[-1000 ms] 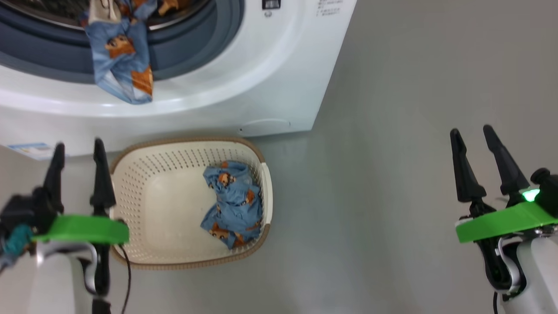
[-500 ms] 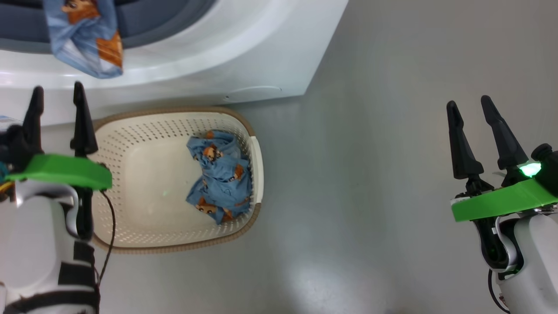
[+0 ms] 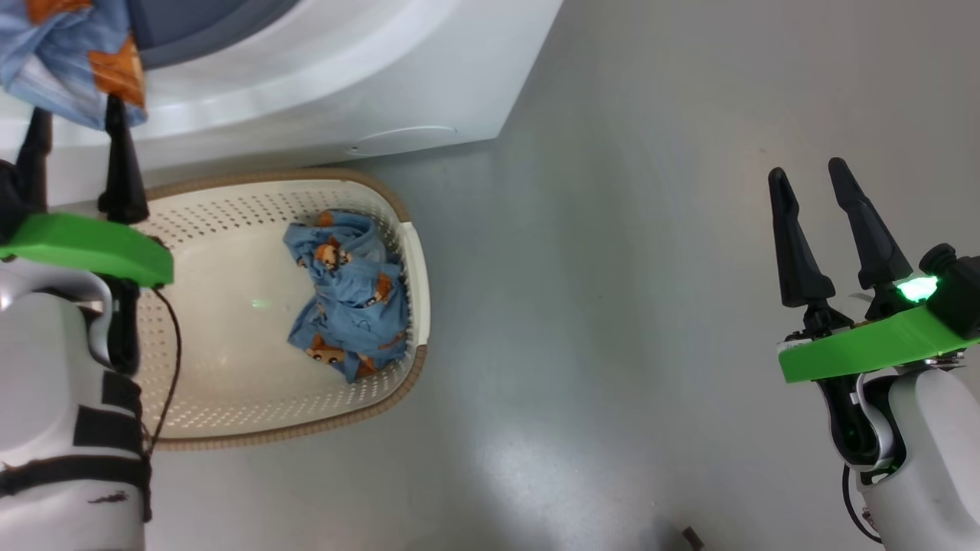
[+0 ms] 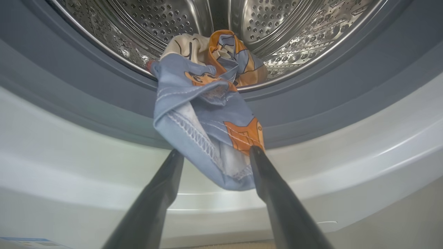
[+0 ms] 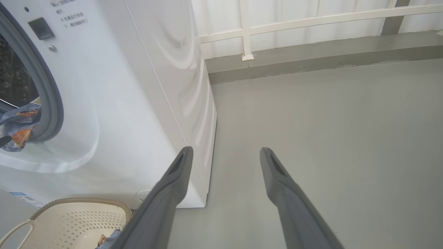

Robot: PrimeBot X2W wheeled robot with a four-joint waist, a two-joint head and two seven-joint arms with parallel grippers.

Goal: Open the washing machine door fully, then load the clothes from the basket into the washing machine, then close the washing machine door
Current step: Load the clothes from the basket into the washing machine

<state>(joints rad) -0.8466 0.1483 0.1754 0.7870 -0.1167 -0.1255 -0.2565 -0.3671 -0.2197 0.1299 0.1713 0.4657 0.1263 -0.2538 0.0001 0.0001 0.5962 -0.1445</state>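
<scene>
A hanging garment (image 4: 207, 117), blue with bear prints, drooped from the washing machine (image 3: 344, 92) drum over its grey ring, and a bunched garment (image 3: 346, 295) lay at the right of the basket (image 3: 268, 438) before the machine. The left hand (image 3: 75, 111) stood open just beneath the hanging garment, gripping nothing; the right hand (image 3: 806, 170) was open above the floor (image 3: 612, 306), well apart.

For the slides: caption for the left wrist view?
Open left gripper facing blue garment hanging over the grey ring of the washing machine.
</scene>
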